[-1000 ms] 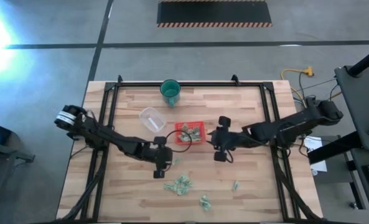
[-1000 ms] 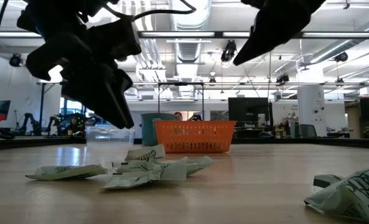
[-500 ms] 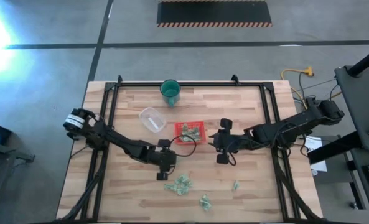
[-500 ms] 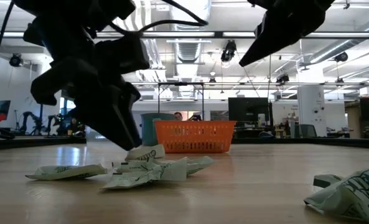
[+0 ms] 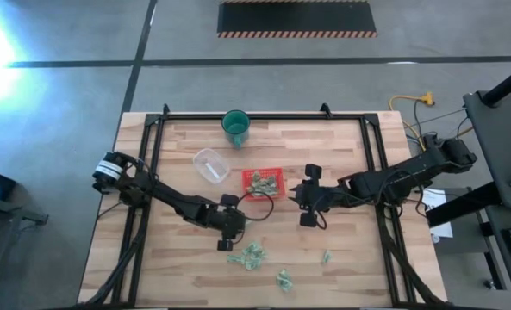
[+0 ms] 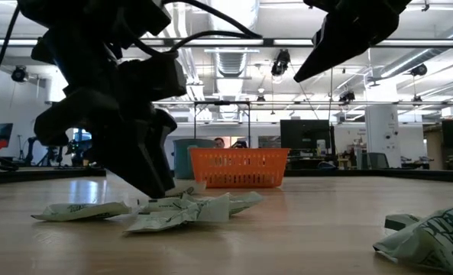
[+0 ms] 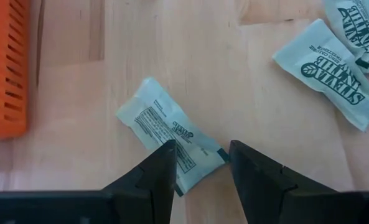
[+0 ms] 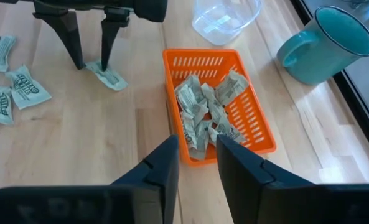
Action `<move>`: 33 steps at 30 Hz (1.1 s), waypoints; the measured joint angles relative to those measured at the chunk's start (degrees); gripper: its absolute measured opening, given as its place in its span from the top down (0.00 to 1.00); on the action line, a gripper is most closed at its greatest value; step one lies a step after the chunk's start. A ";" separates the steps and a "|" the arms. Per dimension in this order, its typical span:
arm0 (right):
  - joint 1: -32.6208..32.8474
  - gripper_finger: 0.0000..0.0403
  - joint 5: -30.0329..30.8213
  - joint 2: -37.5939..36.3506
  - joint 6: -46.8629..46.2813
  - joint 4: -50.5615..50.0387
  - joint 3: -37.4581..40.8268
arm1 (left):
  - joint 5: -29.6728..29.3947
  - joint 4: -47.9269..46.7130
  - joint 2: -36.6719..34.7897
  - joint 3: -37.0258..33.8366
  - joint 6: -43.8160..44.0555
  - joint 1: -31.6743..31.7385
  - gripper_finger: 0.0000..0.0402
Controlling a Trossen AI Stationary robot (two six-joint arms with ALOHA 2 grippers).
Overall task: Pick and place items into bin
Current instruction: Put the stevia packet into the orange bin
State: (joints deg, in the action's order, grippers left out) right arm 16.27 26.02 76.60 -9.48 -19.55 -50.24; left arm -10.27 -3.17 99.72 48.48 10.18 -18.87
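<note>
- The packet (image 7: pixel 170 132) I am after lies flat on the table's middle, just beside the red bin (image 5: pixel 277 175), its long axis slanting across the boards.
- My left gripper (image 7: pixel 200 163) stands over it with fingers apart, straddling one end, nothing held.
- The bin's long sides run parallel to the table's far edge; several packets fill it.
- Other packets (image 5: pixel 248 256) lie loose nearer the front edge; I cannot count them exactly.
- My right gripper (image 8: pixel 195 163) hangs near the bin, narrowly parted, empty.
- One clear container (image 5: pixel 209 164) and one green cup (image 5: pixel 235 127) stand beyond.

Dark jointed arms, black cables
</note>
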 joint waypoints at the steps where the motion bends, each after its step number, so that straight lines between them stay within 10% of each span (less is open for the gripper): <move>1: 0.00 0.76 0.00 0.00 0.01 0.00 0.02 | -0.56 -0.04 -0.08 0.01 -0.05 0.00 0.67; 9: 0.00 0.79 -0.04 0.00 0.01 -0.01 0.20 | -1.82 -0.54 -0.39 -0.01 -0.09 -0.07 0.69; 20: 0.00 0.82 -0.09 0.00 0.03 0.00 0.22 | -2.23 -1.75 -0.46 -0.01 -1.65 0.00 0.98; 33: 0.00 0.81 -0.11 0.00 0.44 0.00 0.22 | -5.29 -4.58 -2.44 0.60 -4.74 -1.08 1.00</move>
State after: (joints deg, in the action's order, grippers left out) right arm 16.27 25.91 76.60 -9.04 -19.55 -50.02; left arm -15.56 -7.75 97.28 49.08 5.45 -19.95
